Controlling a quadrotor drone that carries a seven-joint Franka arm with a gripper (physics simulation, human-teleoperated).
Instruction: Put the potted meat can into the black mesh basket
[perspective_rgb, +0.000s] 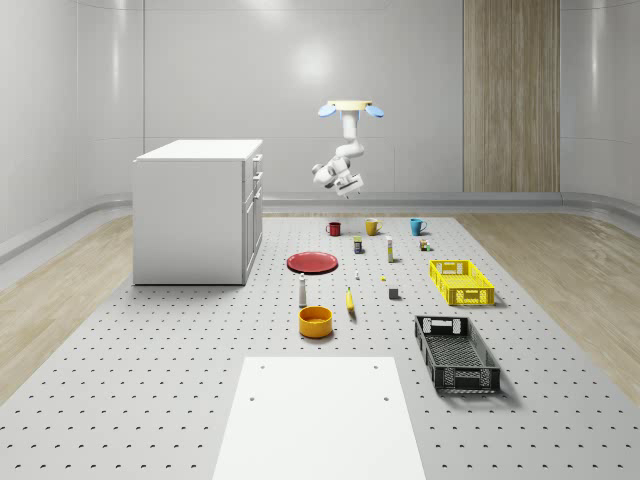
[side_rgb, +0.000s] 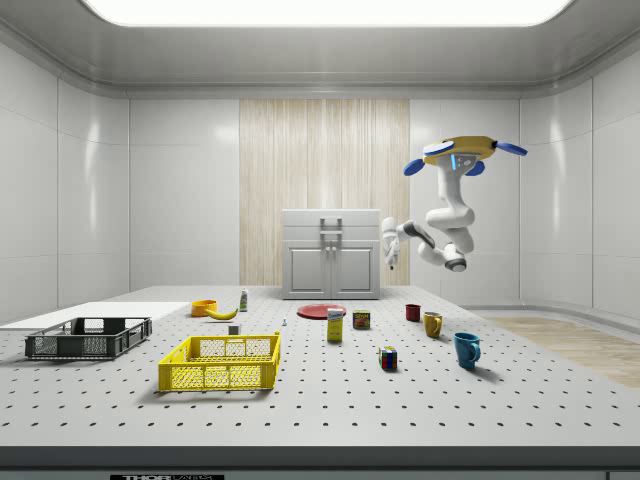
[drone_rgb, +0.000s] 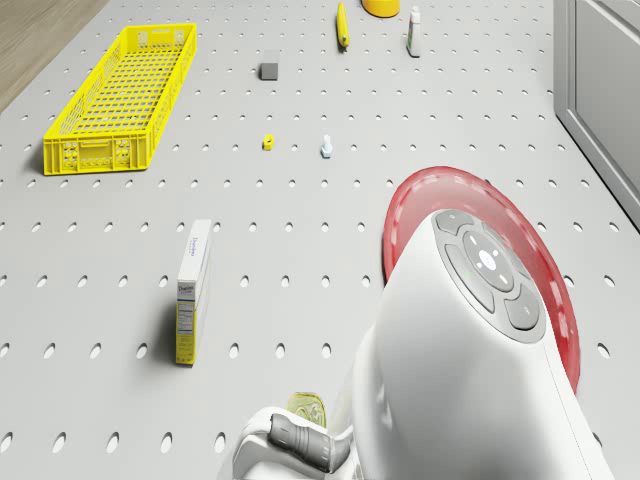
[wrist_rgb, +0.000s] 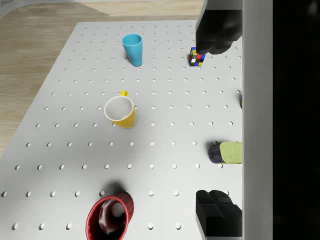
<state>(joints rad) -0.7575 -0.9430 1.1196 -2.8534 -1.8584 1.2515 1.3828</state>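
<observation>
End effector (wrist_rgb: 214, 117) of mine hangs open, gripping nothing, high above the potted meat can (wrist_rgb: 226, 152); I hover over the mugs' end of the counter (perspective_rgb: 150, 380).

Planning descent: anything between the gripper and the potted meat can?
No: side view shows bare air between gripper and potted meat can; drone hovers above.

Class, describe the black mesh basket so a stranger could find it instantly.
Start at the white sheet on the pegboard floor's near edge in the whole-scene view. Just right of it lies the black mesh basket. The other long crate, farther back, is yellow.
</observation>
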